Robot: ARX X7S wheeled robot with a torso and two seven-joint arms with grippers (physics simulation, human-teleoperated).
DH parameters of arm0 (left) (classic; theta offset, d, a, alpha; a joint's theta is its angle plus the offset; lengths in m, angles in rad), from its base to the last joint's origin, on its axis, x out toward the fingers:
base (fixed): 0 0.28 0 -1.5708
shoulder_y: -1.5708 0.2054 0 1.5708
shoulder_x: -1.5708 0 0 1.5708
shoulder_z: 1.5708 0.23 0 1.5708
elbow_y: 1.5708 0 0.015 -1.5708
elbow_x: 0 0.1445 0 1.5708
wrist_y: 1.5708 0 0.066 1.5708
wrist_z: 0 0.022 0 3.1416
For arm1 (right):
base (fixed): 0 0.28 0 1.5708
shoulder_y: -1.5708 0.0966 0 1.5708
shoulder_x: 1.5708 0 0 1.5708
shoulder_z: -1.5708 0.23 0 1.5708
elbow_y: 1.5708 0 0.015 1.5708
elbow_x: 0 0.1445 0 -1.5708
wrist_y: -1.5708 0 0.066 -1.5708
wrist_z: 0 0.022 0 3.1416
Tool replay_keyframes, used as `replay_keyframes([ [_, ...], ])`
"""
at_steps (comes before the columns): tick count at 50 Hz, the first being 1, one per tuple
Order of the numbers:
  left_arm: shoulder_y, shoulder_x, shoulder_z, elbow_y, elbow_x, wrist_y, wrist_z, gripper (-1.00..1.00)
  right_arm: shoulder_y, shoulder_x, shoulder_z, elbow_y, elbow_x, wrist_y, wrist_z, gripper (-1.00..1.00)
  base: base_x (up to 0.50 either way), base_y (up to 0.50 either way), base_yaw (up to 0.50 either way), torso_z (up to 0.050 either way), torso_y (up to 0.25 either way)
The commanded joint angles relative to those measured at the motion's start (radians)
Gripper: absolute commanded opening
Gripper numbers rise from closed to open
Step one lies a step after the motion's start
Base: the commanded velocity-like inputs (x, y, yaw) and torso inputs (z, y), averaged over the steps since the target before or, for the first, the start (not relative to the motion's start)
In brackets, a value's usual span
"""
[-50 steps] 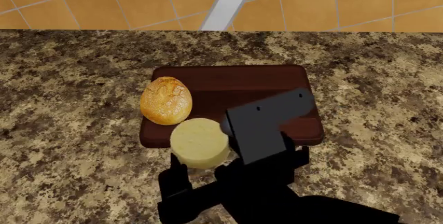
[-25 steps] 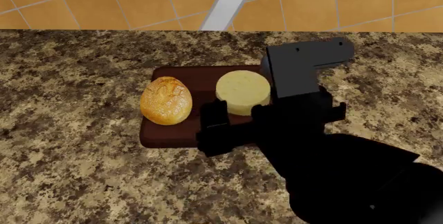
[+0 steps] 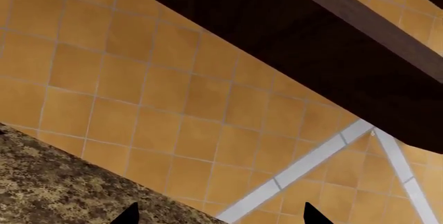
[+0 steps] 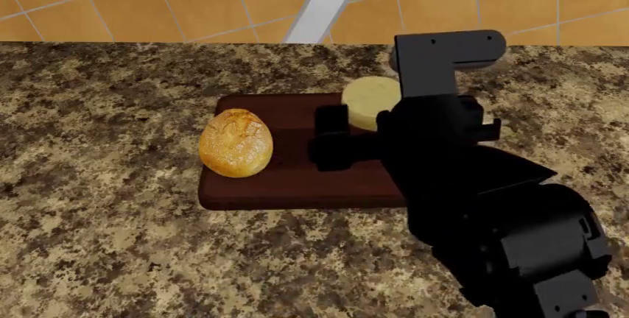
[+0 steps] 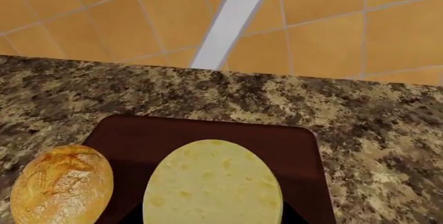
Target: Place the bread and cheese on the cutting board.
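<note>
The golden-brown bread [image 4: 236, 143] lies on the left end of the dark reddish-brown cutting board [image 4: 294, 178]. My right gripper [image 4: 366, 123] is shut on the pale yellow-green cheese [image 4: 367, 99] and holds it over the board's far right part. The black right arm hides the board's right end. In the right wrist view the cheese [image 5: 213, 182] sits between my black fingertips [image 5: 291, 218], above the board [image 5: 207, 129], with the bread [image 5: 62, 185] beside it. My left gripper [image 3: 221, 219] is open and empty. It faces the wall and is out of the head view.
The board lies on a speckled granite counter [image 4: 99, 222] that ends at an orange tiled wall [image 4: 128, 1] with a white strip [image 4: 329, 1]. A dark wooden shelf or cabinet [image 3: 312, 32] shows in the left wrist view.
My right gripper has carried the cheese from the board's near edge up and away to the right, over the board's far right part. The bread has not moved.
</note>
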Motion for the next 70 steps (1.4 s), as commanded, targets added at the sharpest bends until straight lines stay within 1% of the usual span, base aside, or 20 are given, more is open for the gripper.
replay_keyframes([
  [1, 0.008, -0.008, -0.004, -0.003, -0.006, 0.015, 0.009, 1.0, 0.038, -0.054, -0.069, 0.182, -0.101, -0.081, -0.093, -1.0, 0.0, 0.0, 0.0, 0.0, 0.0],
  [9, 0.01, -0.012, -0.008, 0.0, -0.006, 0.016, 0.01, 1.0, 0.005, -0.061, -0.074, 0.218, -0.098, -0.103, -0.117, -1.0, 0.0, 0.0, 0.0, 0.0, 0.0],
  [27, 0.015, -0.011, -0.014, 0.004, -0.003, 0.011, 0.009, 1.0, -0.053, -0.04, -0.064, 0.196, -0.085, -0.114, -0.104, -1.0, 0.0, 0.0, 0.0, 0.0, 0.0],
  [67, 0.029, -0.015, -0.028, 0.005, -0.007, 0.015, 0.016, 1.0, -0.085, -0.05, -0.081, 0.267, -0.095, -0.151, -0.121, -1.0, 0.0, 0.0, 0.0, 0.0, 0.0],
  [68, 0.03, -0.014, -0.028, 0.004, -0.005, 0.014, 0.015, 1.0, -0.086, -0.048, -0.077, 0.261, -0.091, -0.148, -0.118, 1.0, 0.0, 0.0, 0.0, 0.0, 0.0],
  [70, 0.03, -0.014, -0.029, 0.005, -0.006, 0.014, 0.015, 1.0, -0.087, -0.045, -0.074, 0.25, -0.088, -0.146, -0.113, 1.0, 0.0, 0.0, 0.0, 0.0, 0.0],
])
